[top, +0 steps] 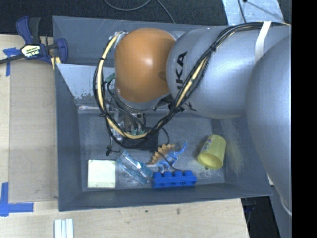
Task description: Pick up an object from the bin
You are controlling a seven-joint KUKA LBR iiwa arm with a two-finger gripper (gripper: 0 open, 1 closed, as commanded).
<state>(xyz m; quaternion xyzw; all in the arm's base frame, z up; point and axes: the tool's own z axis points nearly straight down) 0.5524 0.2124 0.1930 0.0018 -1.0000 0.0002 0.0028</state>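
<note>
Robotics lab or test cell, not a home or shop. Evidence: 1 big silver industrial arm (233,68) w/ lettering on its casing, an orange cover (141,63) at the wrist, and yellow & black cables (99,78) strapped along it. It reaches into 1 grey metal bin (67,133) on a plain bench top (29,133). The bin holds odd test items, e.g. blue brick (173,179), yellow cup (212,151), white block (101,173). Loose cable (166,11) lies on dark floor behind.
</note>
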